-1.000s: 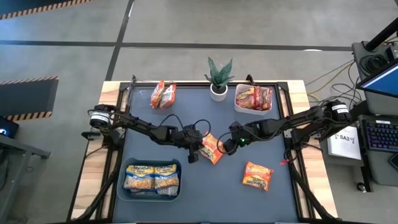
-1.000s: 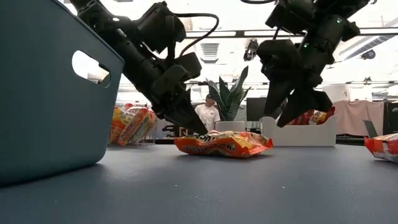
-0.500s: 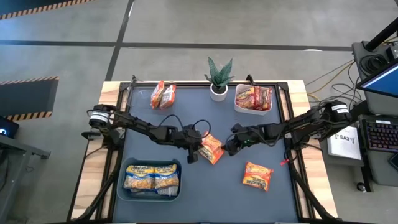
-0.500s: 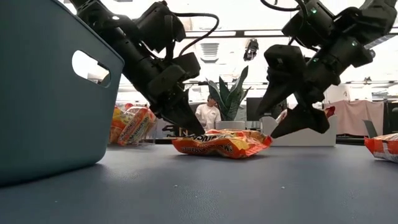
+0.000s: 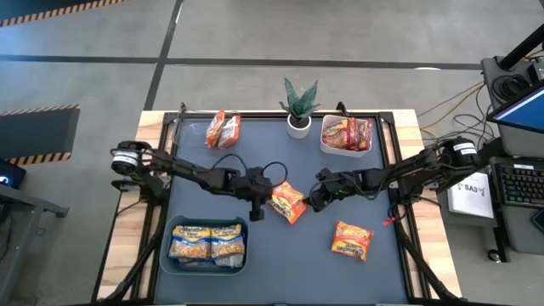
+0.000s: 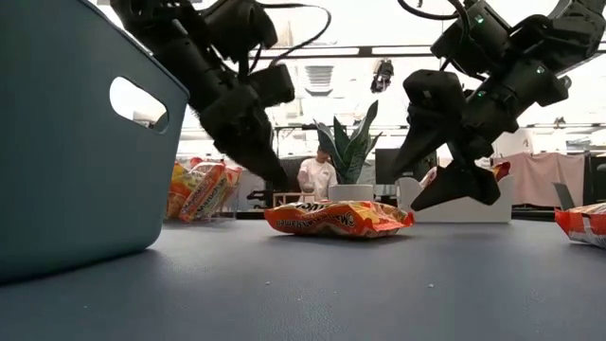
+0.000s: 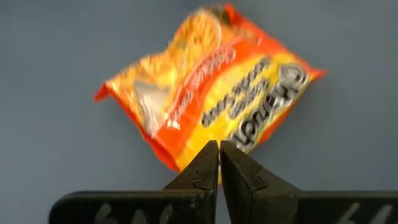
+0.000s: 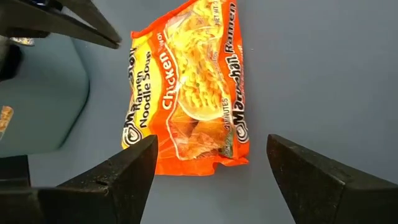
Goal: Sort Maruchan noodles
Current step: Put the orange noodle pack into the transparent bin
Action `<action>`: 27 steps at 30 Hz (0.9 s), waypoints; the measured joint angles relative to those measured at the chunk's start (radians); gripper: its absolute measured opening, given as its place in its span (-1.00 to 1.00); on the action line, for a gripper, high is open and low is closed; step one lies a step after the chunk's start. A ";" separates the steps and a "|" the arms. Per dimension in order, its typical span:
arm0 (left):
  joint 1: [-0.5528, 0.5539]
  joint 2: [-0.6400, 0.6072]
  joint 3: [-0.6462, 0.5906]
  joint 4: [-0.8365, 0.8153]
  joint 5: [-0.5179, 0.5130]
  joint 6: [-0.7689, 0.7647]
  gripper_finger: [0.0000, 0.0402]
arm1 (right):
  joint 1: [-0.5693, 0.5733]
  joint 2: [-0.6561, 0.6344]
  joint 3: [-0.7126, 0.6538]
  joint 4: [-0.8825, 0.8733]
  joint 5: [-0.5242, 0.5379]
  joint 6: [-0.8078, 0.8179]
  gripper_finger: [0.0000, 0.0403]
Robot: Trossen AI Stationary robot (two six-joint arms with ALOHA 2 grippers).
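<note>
An orange Maruchan chicken packet (image 5: 287,201) lies flat at the centre of the dark tabletop (image 5: 297,255), free of both tools. The left tool (image 5: 257,212) sits just beside the packet at its 9 o'clock edge, fingers pressed together and holding nothing; in the left wrist view the closed fingertips (image 7: 218,163) point at the packet's near edge. The right tool (image 5: 314,202) hangs just beside the packet at its 3 o'clock side, fingers (image 8: 127,171) spread wide with the packet between and beyond them, not pinched. In the low view both tools are raised off the surface and the packet (image 6: 339,218) rests on the tabletop between them.

A second orange packet (image 5: 352,239) lies alone toward 4 o'clock from centre. Two orange packets (image 5: 223,130) lean together at the 11 o'clock corner. A white bin (image 5: 325,140) at 1 o'clock holds red packets (image 5: 347,133). A blue-grey bin (image 5: 167,253) at 7 o'clock holds yellow-and-blue packets (image 5: 208,241). A small potted plant (image 5: 298,106) stands at 12 o'clock, just beside the white bin.

A person (image 6: 314,173) is visible in the room beyond the tabletop in the low view.
</note>
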 joint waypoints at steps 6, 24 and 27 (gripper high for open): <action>-0.001 0.029 -0.005 0.005 0.001 -0.017 -1.00 | 0.000 0.052 0.000 0.070 0.000 -0.001 0.44; -0.002 0.075 -0.004 -0.012 0.006 -0.052 -1.00 | -0.008 0.280 0.032 0.422 -0.072 -0.106 0.42; -0.002 0.075 -0.004 -0.011 0.005 -0.055 -1.00 | -0.008 0.329 0.056 0.449 -0.078 -0.123 0.35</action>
